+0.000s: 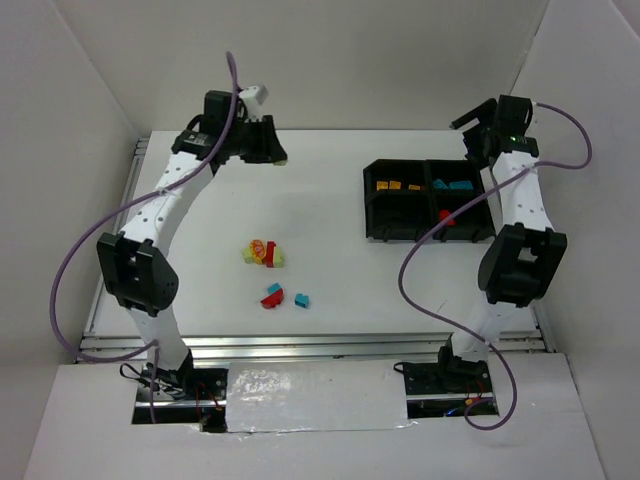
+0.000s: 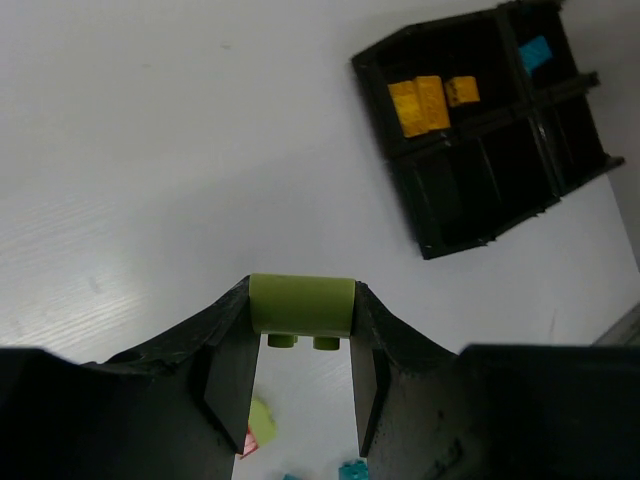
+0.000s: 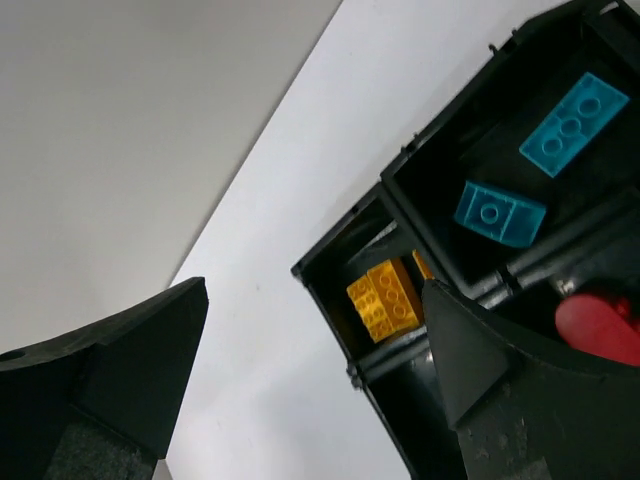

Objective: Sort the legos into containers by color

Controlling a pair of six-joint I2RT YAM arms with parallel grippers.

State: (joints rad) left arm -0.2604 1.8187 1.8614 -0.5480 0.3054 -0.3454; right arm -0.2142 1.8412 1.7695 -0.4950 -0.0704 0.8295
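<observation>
The left jaws are closed narrow on a pale green brick (image 2: 300, 303), pinched by its ends with the studs pointing back between the fingers, and lifted off the surface (image 2: 150, 150). The tray (image 1: 400, 215) lies ahead of these jaws and off to their right, well apart. The right jaws stand wide and empty above the tray's far side, with the teal bricks (image 3: 500, 212) just beneath them, the orange-yellow bricks (image 3: 385, 297) beside those, and a red brick (image 3: 600, 330) under one finger. The step in hand looks like carrying the green brick to the empty compartment (image 2: 460, 195), next to the orange-yellow one and nearer the left jaws. It seems bare from the left wrist view, though its walls may hide a corner. Doing it well means crossing high over the tray's near wall, centring above that cell and opening only once low inside its rim, since a brick released above the dividers could bounce into a neighbour. Open surface lies between the left jaws and the tray. The right arm crowds the far cells, so the near-left approach is the free one. The loose bricks (image 1: 263, 253) lie behind the left jaws, out of the path.
</observation>
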